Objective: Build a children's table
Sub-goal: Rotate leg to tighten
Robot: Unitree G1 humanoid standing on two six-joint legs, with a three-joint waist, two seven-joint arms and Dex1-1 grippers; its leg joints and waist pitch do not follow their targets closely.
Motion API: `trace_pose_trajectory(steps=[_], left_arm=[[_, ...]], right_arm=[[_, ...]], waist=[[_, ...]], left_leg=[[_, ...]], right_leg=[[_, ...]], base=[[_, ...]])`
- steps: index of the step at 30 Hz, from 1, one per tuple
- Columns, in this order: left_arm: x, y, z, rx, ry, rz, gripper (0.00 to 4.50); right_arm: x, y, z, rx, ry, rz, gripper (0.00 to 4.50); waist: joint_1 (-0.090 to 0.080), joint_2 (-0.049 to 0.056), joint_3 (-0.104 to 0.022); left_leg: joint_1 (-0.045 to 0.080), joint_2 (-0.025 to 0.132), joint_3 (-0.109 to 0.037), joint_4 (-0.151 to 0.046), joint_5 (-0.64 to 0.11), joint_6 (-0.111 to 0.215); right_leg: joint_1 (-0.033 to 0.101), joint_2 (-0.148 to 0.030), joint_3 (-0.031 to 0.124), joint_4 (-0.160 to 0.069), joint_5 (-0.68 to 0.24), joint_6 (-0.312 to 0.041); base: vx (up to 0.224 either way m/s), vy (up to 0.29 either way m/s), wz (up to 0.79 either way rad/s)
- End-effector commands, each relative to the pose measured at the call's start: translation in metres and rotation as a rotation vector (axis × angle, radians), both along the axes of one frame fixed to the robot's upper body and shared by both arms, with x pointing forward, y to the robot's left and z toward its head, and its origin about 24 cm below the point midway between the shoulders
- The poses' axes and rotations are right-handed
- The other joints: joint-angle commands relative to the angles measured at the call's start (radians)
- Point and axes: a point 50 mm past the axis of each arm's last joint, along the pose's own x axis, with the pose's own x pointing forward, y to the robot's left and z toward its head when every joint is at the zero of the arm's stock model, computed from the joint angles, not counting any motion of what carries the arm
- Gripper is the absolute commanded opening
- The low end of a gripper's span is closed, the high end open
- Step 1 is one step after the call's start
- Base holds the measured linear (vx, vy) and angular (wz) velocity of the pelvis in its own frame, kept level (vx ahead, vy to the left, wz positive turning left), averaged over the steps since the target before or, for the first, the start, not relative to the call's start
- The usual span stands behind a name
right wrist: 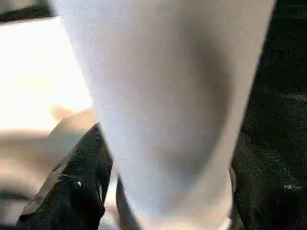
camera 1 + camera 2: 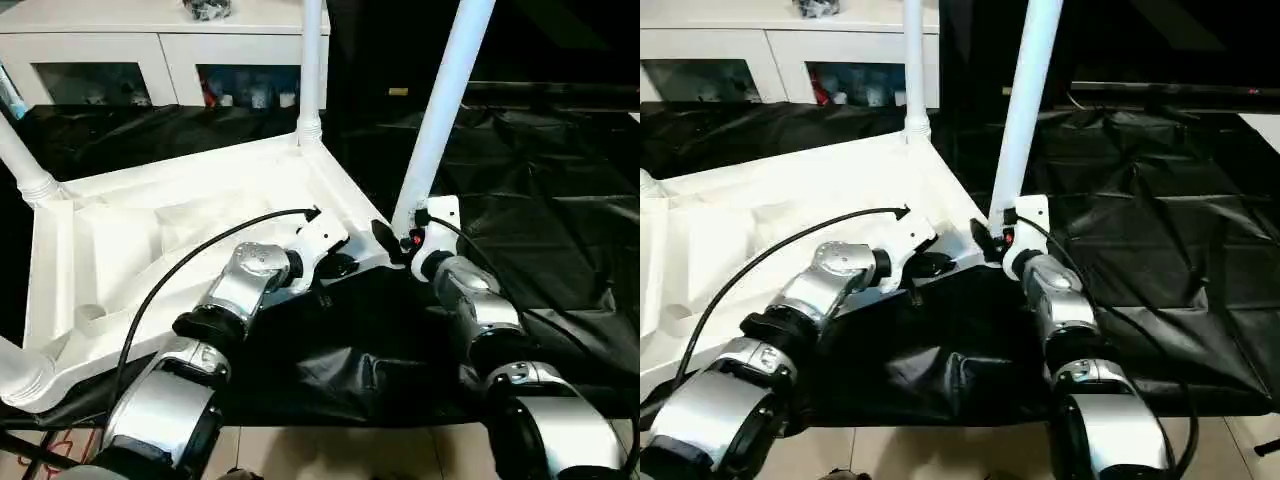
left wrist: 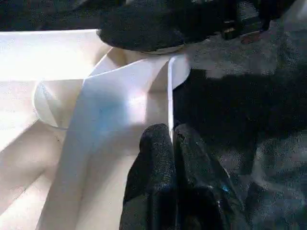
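The white tabletop lies upside down on the black sheet, its ribbed underside facing up. Three legs stand in its corner sockets: one at the back, one at the left and one at the near left. A fourth leg rises at a tilt from the near right corner. My right gripper is shut on that leg's base, one finger hard against its side. My left gripper is shut on the tabletop's thin rim, just left of that corner.
A white cabinet with glass doors stands behind the work. The black sheet covers the surface to the right and sags over the front edge. A black cable loops over my left forearm.
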Motion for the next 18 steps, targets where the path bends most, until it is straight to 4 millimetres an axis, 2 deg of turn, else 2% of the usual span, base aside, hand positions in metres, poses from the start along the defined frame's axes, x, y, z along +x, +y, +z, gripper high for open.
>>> trace_pose_trajectory(steps=[1, 4, 8, 10, 11, 17, 18], left_arm=[[-0.008, -0.02, 0.01, -0.07, -0.033, -0.156, 0.0], [-0.01, -0.01, 0.012, -0.063, -0.016, -0.206, 0.0], [-0.017, 0.008, 0.014, -0.046, 0.009, -0.295, 0.0], [-0.018, 0.01, 0.014, -0.042, 0.014, -0.313, 0.0], [-0.021, 0.02, 0.015, -0.027, 0.036, -0.351, 0.0], [-0.024, 0.029, 0.017, -0.012, 0.052, -0.384, 0.0], [-0.024, 0.03, 0.018, -0.008, 0.054, -0.387, 0.0]], right_arm=[[-0.015, 0.036, -0.004, 0.018, 0.02, 0.308, 3.34], [-0.026, 0.029, -0.006, 0.002, 0.024, 0.438, 3.34], [-0.04, 0.015, -0.006, -0.004, 0.044, 0.572, 3.34], [-0.042, 0.013, -0.006, -0.004, 0.051, 0.593, 3.34], [-0.051, 0.008, -0.006, -0.008, 0.081, 0.669, 3.34], [-0.06, 0.005, -0.005, -0.019, 0.123, 0.751, 3.34], [-0.06, 0.005, -0.004, -0.02, 0.128, 0.756, 3.19]], waist=[[0.01, -0.016, -0.066], [0.021, -0.012, -0.067], [0.029, -0.008, -0.066], [0.034, -0.007, -0.066], [0.035, -0.005, -0.064], [0.041, -0.006, -0.065], [0.039, -0.007, -0.065]], left_leg=[[0.013, 0.024, -0.012, -0.06, -0.227, 0.09], [0.018, 0.029, -0.008, -0.057, -0.198, 0.097], [0.02, 0.034, -0.009, -0.062, -0.209, 0.092], [0.023, 0.035, -0.009, -0.064, -0.231, 0.08], [0.024, 0.034, -0.01, -0.067, -0.244, 0.069], [0.025, 0.034, -0.011, -0.067, -0.245, 0.051], [0.024, 0.034, -0.011, -0.067, -0.239, 0.05]], right_leg=[[0.048, -0.045, 0.026, -0.076, -0.156, -0.234], [0.045, -0.042, 0.024, -0.069, -0.129, -0.257], [0.042, -0.042, 0.024, -0.068, -0.13, -0.264], [0.04, -0.042, 0.025, -0.068, -0.148, -0.264], [0.041, -0.04, 0.025, -0.072, -0.164, -0.257], [0.04, -0.043, 0.027, -0.07, -0.172, -0.25], [0.04, -0.043, 0.027, -0.069, -0.163, -0.251]], base=[[0.0, 0.0, 0.0], [0.0, 0.0, 0.0], [0.0, 0.0, 0.0], [0.0, 0.0, 0.0], [0.0, 0.0, 0.0], [0.0, 0.0, 0.0], [0.0, 0.0, 0.0]])
